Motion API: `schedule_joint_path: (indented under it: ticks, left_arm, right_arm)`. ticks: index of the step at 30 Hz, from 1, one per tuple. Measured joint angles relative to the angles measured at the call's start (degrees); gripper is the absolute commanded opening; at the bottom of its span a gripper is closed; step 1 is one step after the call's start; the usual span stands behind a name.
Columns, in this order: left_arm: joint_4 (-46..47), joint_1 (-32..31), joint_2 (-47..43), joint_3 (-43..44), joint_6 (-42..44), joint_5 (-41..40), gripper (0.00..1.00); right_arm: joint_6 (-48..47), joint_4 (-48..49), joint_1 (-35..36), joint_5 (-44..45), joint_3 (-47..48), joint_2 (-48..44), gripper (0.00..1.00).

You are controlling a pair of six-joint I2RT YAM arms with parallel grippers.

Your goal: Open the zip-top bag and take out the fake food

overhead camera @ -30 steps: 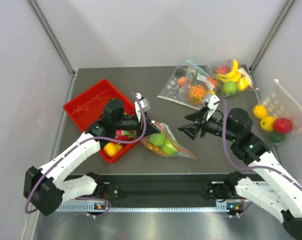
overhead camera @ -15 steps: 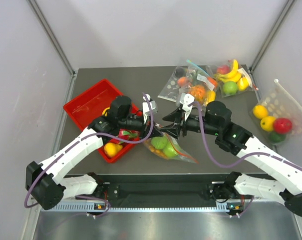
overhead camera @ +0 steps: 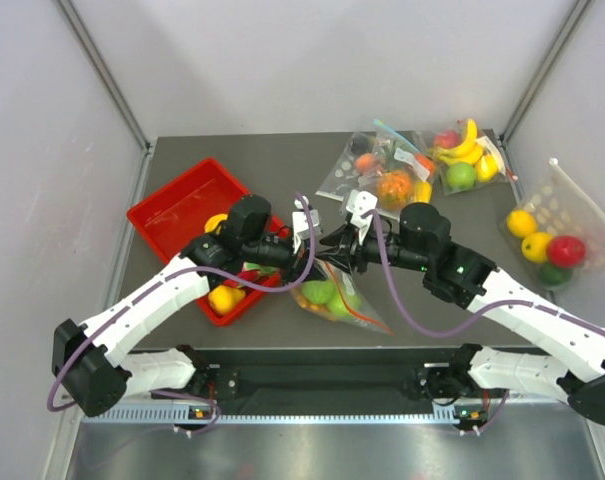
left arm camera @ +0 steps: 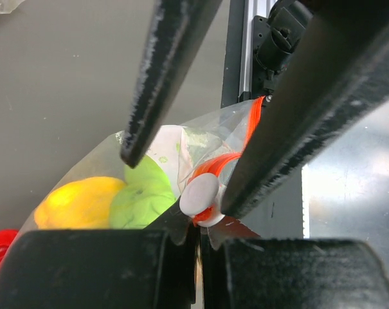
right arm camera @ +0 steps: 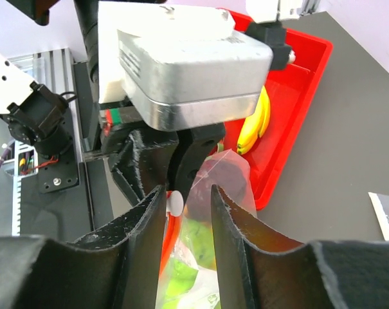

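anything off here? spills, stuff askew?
No spill. The zip-top bag hangs bunched from the shut left gripper, and the open right gripper straddles its mouth. Only oddity: a clear fruit bag at far right appears to lean against the side wall rather than lying flat.

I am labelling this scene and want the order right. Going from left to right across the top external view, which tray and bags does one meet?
red tray, zip-top bag, bag with bananas, bag of round fruits at the right wall
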Motion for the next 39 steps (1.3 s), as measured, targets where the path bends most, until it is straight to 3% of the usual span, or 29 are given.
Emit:
schedule_joint_path:
  ticks: [25,39]
  left_arm:
    - [-0.7,-0.2,0.3,0.8,0.1,-1.2,0.0]
    - [-2.0,-1.0,0.0,0.8,0.3,-1.4,0.0]
  right_arm:
    - [-0.7,-1.4,1.5,-2.4,-0.2,-0.7,0.29]
    - [-2.5,-3.1,1.5,0.7,-0.2,0.2,0.25]
